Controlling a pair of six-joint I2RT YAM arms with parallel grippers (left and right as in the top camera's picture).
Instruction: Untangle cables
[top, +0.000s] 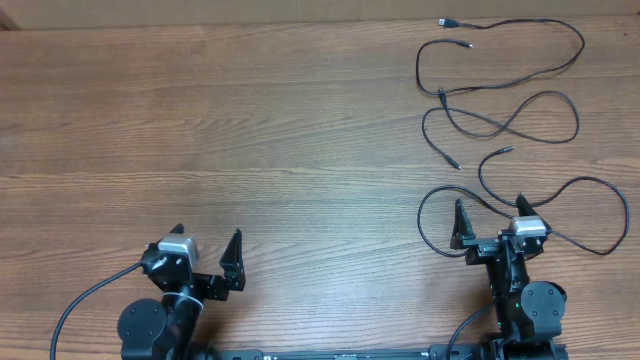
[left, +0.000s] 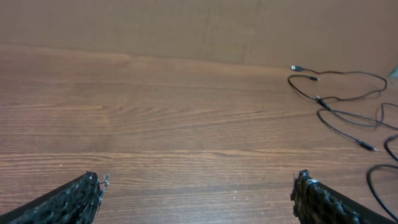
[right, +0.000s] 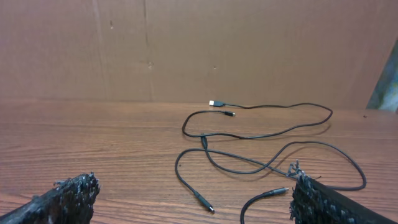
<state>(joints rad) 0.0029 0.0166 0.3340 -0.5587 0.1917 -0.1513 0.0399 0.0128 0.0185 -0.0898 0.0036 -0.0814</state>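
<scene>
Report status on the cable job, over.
Left gripper open, empty. Right gripper open, empty. Cables loose on right side, strands crossing. Nothing blocking.

Worktop (top: 250, 120): wood grain, mid-brown, smooth, satin with faint sheen; solid wood or laminate, can't tell.
Cables (top: 441, 93): thin, black, smooth plastic-looking jacket, slight gloss. One plug (right: 216, 102) has bright metal tip.
Left gripper (top: 208, 232), right gripper (top: 489, 202): black, matt. Finger pads (right: 71, 190): rough, coarse, frayed-looking at edges.
Wrist block (top: 530, 228): pale grey-white, smooth, hard; plastic or metal unclear.
Backboard (right: 186, 50): brown, matt, cardboard-like, visible seams, few small marks.
</scene>
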